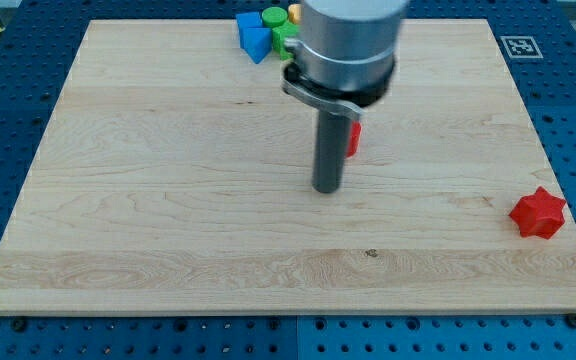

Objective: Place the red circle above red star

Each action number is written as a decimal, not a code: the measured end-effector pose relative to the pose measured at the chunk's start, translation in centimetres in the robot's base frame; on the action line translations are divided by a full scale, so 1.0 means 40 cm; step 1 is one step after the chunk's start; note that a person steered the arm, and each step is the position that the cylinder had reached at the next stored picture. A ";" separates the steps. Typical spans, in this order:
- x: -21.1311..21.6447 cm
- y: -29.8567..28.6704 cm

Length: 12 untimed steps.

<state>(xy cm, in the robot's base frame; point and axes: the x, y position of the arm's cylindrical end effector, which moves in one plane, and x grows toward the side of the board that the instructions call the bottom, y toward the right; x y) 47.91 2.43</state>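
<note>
The red star [538,213] lies near the board's right edge, toward the view's bottom. The red circle [353,138] is near the board's middle, mostly hidden behind my rod; only a sliver shows to the rod's right. My tip [327,188] rests on the board just below and left of the red circle, far to the left of the red star.
A cluster of blocks sits at the top edge of the wooden board [168,200]: a blue block [253,36], a green block [282,37] and a yellow block [294,12], partly hidden by the arm. A marker tag [520,46] is at the top right.
</note>
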 end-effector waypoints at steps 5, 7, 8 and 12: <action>-0.188 0.036; -0.188 0.123; -0.188 0.109; -0.114 0.182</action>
<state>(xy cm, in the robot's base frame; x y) 43.37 9.71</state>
